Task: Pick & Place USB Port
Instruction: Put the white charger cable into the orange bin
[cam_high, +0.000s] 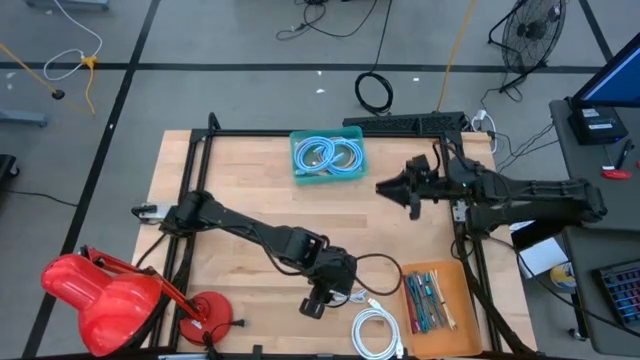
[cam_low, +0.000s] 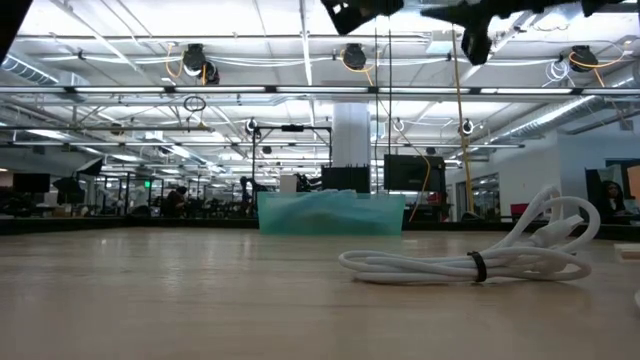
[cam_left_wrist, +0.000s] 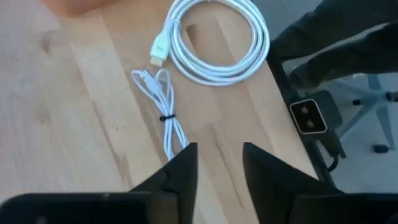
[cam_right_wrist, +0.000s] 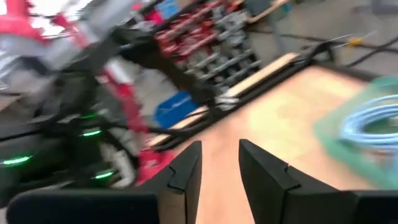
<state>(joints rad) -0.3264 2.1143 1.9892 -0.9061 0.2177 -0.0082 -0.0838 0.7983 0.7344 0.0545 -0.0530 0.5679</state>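
A coiled white cable with a USB plug lies flat on the wooden table near its front edge; it also shows in the high view and the low view. A thin white cable bundle lies beside it, its near end close to one finger. My left gripper hangs open above the table just short of both cables, with nothing between its fingers. A teal tray of blue cables stands at the far middle. My right gripper is open, held high beside that tray.
An orange tray of pens and small cables sits at the near right. A red lamp stands on the table at its near left corner. A small camera is fixed at the table's front edge, close to the white coil. Bare wood lies left of the cables.
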